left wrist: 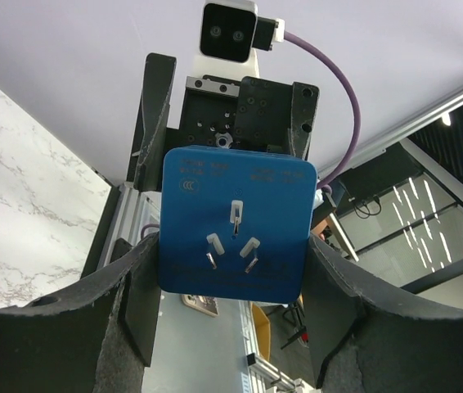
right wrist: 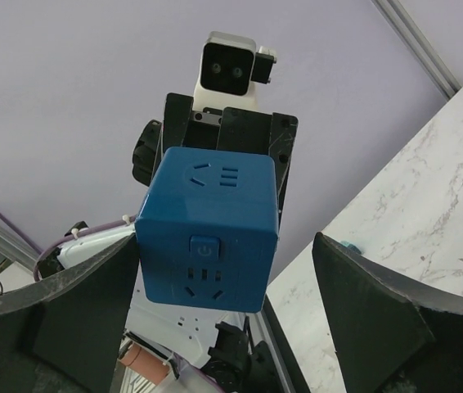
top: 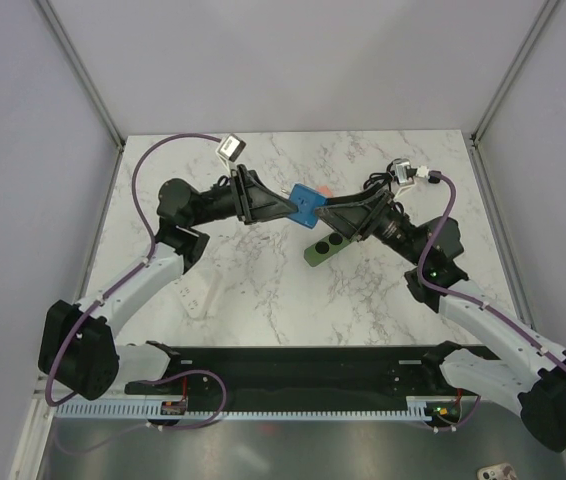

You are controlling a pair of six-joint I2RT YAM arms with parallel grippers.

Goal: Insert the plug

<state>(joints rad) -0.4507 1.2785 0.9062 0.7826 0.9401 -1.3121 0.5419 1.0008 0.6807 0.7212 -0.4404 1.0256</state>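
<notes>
The plug is a blue cube (top: 306,203), held in the air between the two arms above the middle of the table. In the left wrist view its three-pronged face (left wrist: 235,233) points at the camera, and my left gripper (left wrist: 233,270) is shut on its two sides. My right gripper (right wrist: 225,262) faces it from the other side and is open. The cube's socket face with a power button (right wrist: 205,246) sits between the right fingers, near the left finger (right wrist: 92,286) and well apart from the right one (right wrist: 362,303). A green socket block (top: 325,247) lies on the table below.
The marble table (top: 263,290) is boxed in by pale walls with metal corner posts (top: 88,75). A small white piece (top: 201,298) lies left of centre. Purple cables (top: 143,170) loop from both wrists. A black rail (top: 293,385) runs along the near edge.
</notes>
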